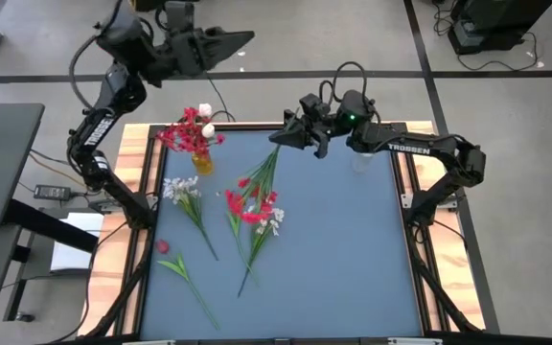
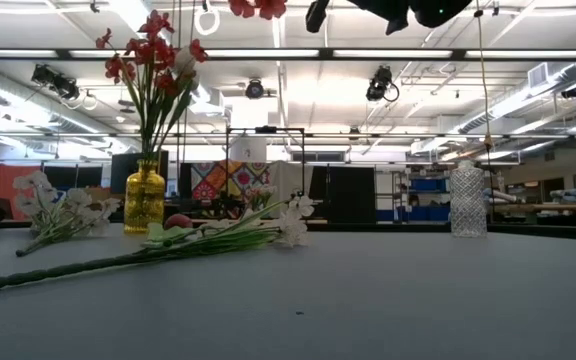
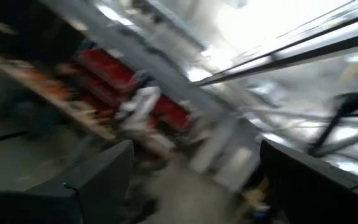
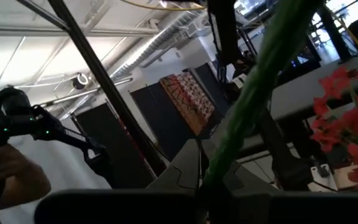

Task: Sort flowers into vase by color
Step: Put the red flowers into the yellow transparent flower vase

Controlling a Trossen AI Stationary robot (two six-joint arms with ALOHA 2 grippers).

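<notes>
**Right claw gripping a flower stem above the table's far edge; left claw wide and empty**

The table [image 1: 353,259], blue-topped, is carrying the work. The left arm is reaching high beyond the far-left corner; the left claw [image 1: 233,40] is standing wide with nothing between its fingers [image 3: 98,180]. The right arm is bending in from the right side; the right claw [image 1: 290,135] is pinching narrow on a green stem [image 4: 253,87] near the far edge. A yellow vase [image 1: 202,160] at the far left is holding red flowers [image 1: 188,132] with two white blooms. A clear vase [image 2: 467,200] is standing at the far right. Loose white flowers [image 1: 255,206] are lying mid-table. A white bunch [image 1: 182,191] is lying left of them; a single pink flower [image 1: 164,247] is lying nearest the left edge.
</notes>
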